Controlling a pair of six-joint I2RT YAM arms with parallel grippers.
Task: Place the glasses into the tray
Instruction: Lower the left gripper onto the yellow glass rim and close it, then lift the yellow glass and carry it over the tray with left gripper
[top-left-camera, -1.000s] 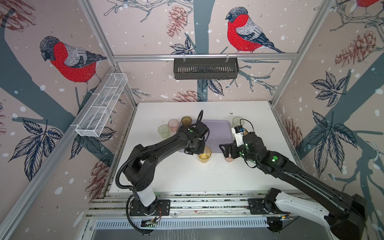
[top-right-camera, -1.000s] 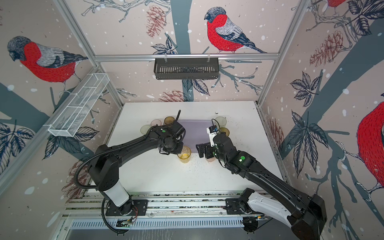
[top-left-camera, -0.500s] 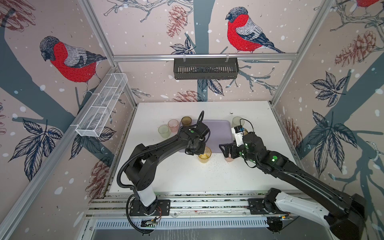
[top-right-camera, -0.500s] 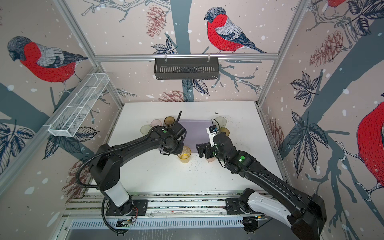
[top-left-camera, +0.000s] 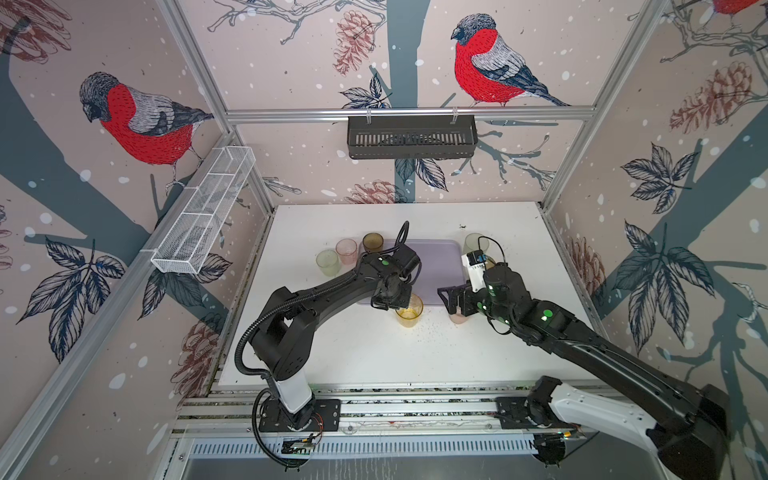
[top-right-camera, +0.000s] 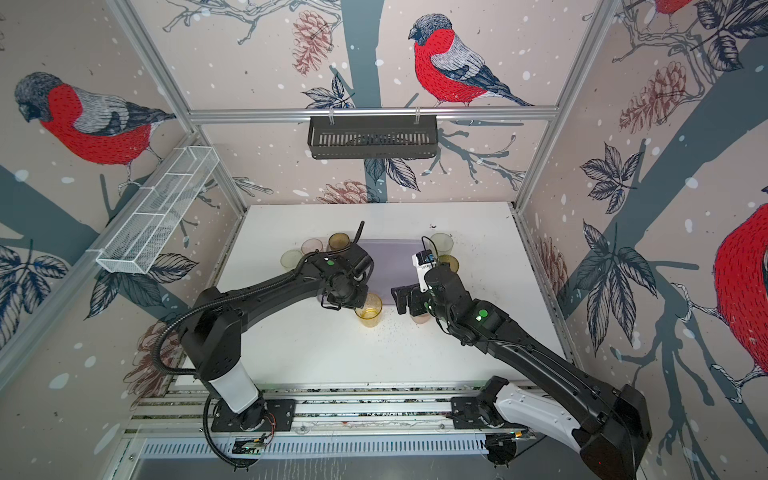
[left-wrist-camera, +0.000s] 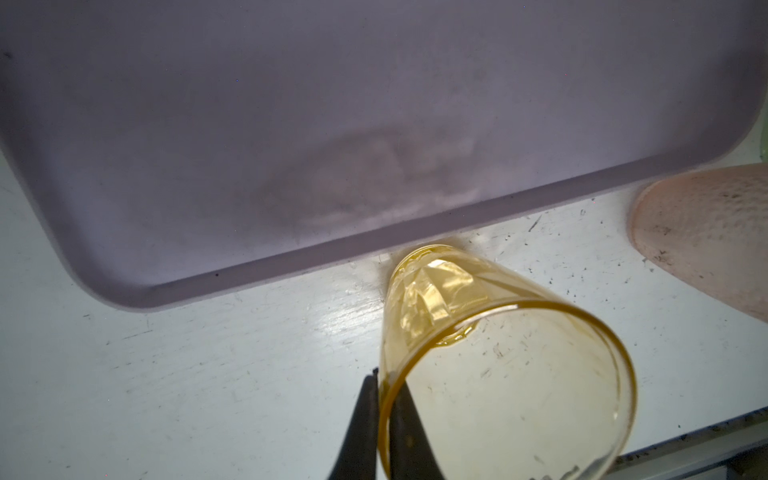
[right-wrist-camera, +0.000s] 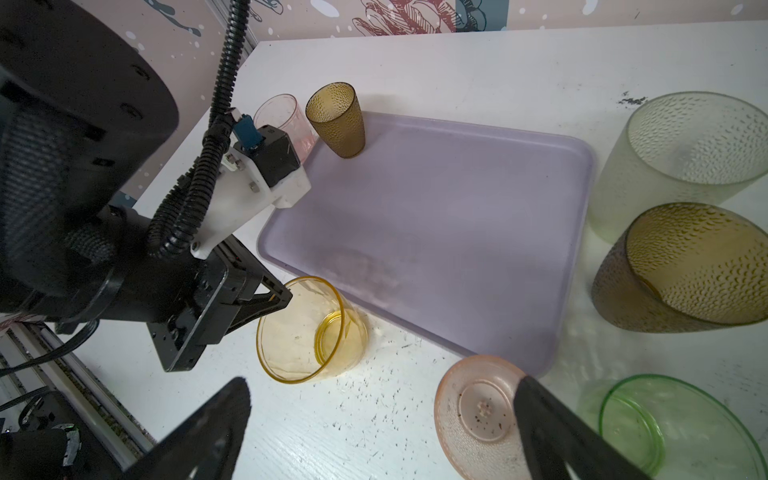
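A yellow glass stands on the white table against the near rim of the empty lilac tray. My left gripper is shut on that glass's rim, one finger inside and one outside. My right gripper hangs open over a pink glass near the tray's front right corner. One of its fingers overlaps that glass and nothing is gripped.
Pale green, pink and brown glasses cluster at the tray's far left corner. Frosted green, amber-brown and bright green glasses stand right of the tray. A black basket and a wire basket hang on the walls.
My left gripper's fingers have closed onto the yellow glass's rim. Both arms have hardly moved.
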